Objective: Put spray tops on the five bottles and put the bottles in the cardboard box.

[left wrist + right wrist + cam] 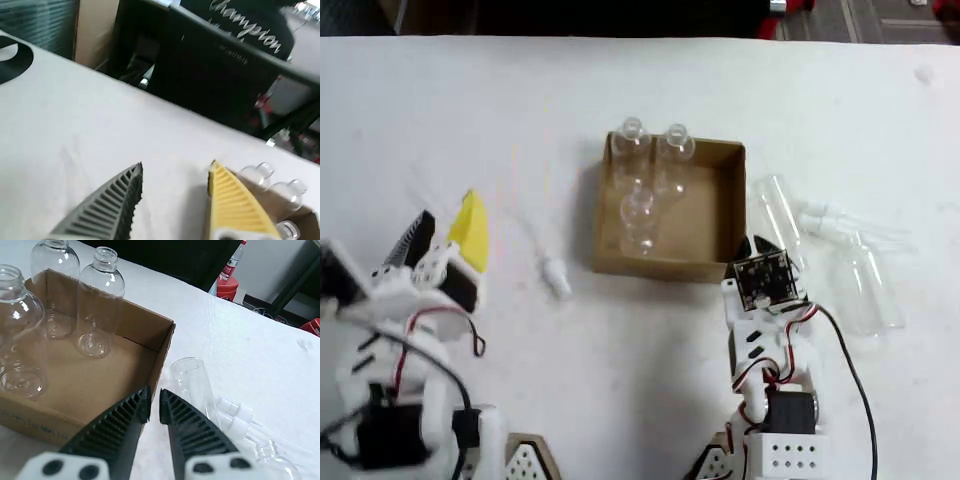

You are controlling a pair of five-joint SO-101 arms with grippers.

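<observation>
As we look down over the desk [470, 100], we see the cardboard box [712, 215] in the middle, open at the top. Three clear bottles stand upright inside it, all with bare necks. The first bottle [631, 148] is in the far left corner and the second bottle [673, 155] is just right of it. The third bottle [638, 218] stands nearer to us, in the left half of the box.

Right of the box, two more bottles lie on their sides on the desk. The fourth bottle [776, 212] lies just beside the right wall of the box. The fifth bottle [865, 285] lies farther right and nearer. Between them are white spray tops [825, 222] with thin tubes, lying close together; we cannot count them surely. Two spray tops lie on the desk left of the box, apart from it.

The right end effector [757, 246] is at the near right corner of the box, close to the fourth bottle. Its black fingers are drawn nearly together, with only a thin slit between them, and they hold nothing. The left end effector [448, 208] is at the left side of the desk, well apart from the box. Its grey and yellow fingers are spread wide, with nothing between them.
</observation>
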